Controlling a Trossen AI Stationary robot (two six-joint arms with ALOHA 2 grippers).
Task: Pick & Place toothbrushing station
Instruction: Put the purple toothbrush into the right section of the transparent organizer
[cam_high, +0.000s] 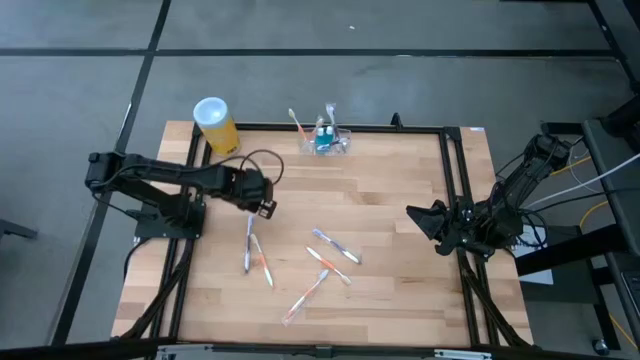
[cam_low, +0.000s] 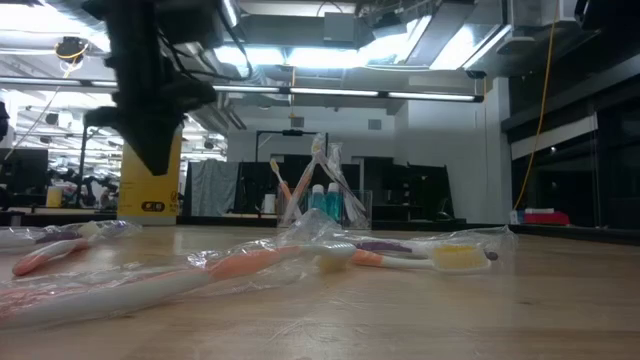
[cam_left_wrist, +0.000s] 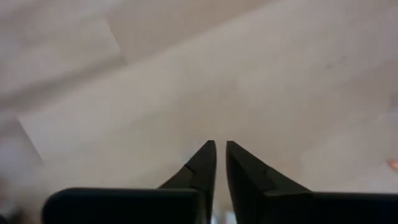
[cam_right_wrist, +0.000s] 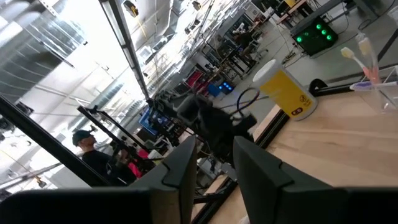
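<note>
Station sits at the table's far edge, well apart from the left tool, its tips slightly parted.

Dark jointed arms, looping black cables

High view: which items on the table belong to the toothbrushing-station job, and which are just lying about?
Part of the job:
- clear toothbrushing station at the table's far edge, already holding brushes
- wrapped toothbrushes scattered mid-table
- left gripper above the toothbrushes

Lying about:
- yellow canister with white top, far left corner
- right gripper, waiting at the right edge
</note>
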